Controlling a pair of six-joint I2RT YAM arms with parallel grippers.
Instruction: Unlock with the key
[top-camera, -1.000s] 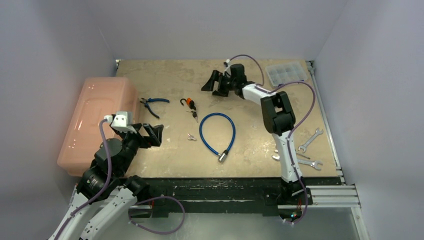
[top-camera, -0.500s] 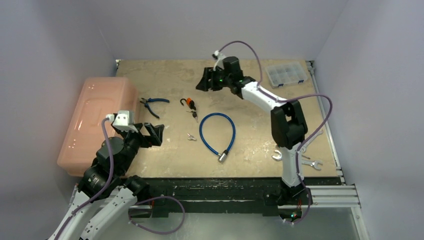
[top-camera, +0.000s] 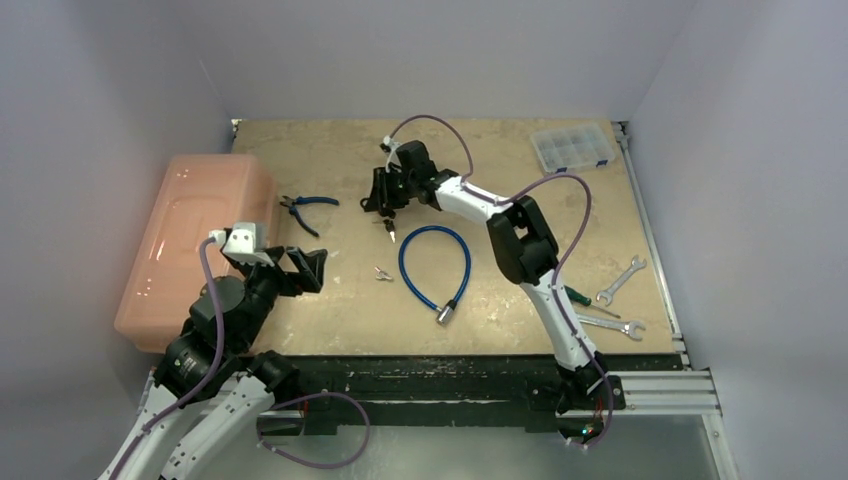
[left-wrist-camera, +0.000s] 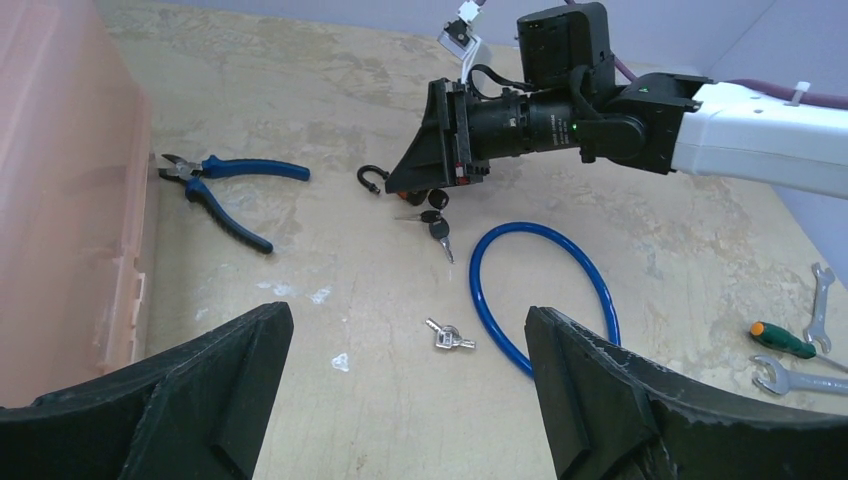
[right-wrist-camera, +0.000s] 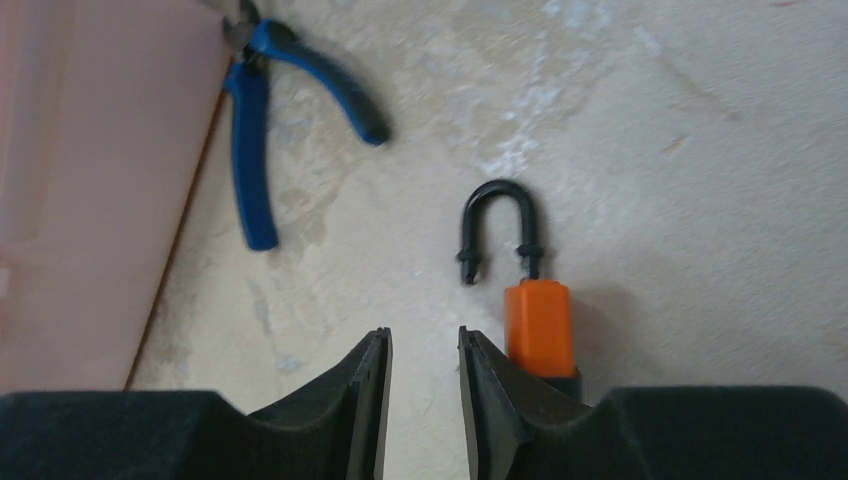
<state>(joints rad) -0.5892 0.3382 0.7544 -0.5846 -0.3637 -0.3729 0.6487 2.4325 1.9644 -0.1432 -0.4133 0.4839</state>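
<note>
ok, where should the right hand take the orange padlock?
Probably the orange body, pinched across its two long sides from above. It lies flat with its black shackle pointing away, so the body is the only blocky part. The right hand sits beside it, not around it; shift over first.

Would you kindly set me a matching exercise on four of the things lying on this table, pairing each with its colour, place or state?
Things:
1. pliers
2. padlock
3. cable lock
4. compartment box

Descriptions:
A. orange body, black shackle free at one end
B. blue loop near the middle of the table
C. clear, at the far right corner
D. blue handles, lying beside the pink bin

Pairs: 1-D, 2-A, 3-B, 4-C
</note>
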